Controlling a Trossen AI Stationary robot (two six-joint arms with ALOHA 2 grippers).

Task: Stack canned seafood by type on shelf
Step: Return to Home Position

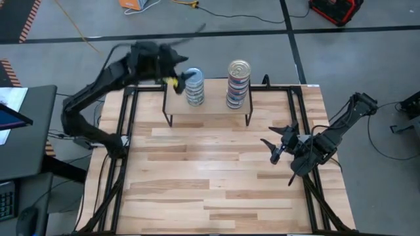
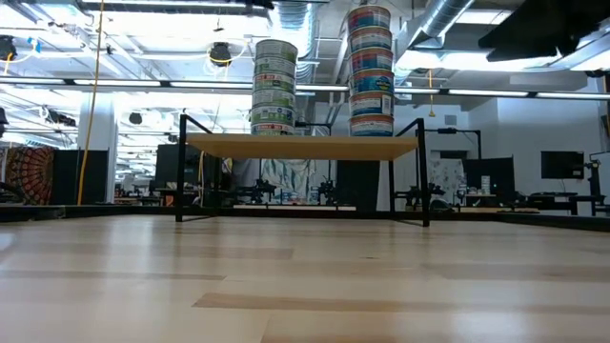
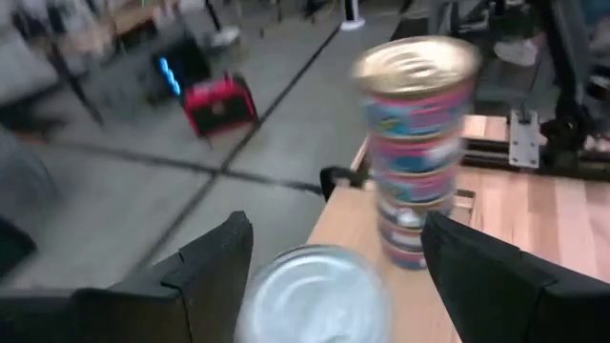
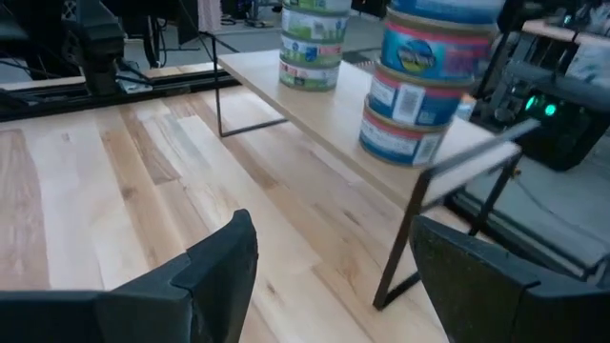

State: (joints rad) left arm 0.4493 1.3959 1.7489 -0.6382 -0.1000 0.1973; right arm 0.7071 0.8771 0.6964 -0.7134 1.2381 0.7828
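The shelf (image 1: 209,108) stands at the table's far middle and carries two stacks of canned seafood. The left stack (image 1: 194,86) has a bluish top and blue-green labels (image 2: 274,86). The right stack (image 1: 238,84) has a gold top and reddish labels (image 3: 416,143). My left gripper (image 1: 176,80) hovers open just left of the left stack. In the left wrist view the silvery top can (image 3: 315,291) shows between and beyond its fingers, apart from them. My right gripper (image 1: 279,145) waits open over the table's right side, pointing toward the shelf (image 4: 334,105).
Black frame rails (image 1: 125,118) run along the table's left and right edges and behind the shelf. Bare wooden tabletop (image 1: 210,177) lies in front of the shelf. A red case (image 3: 219,103) sits on the floor beyond the table.
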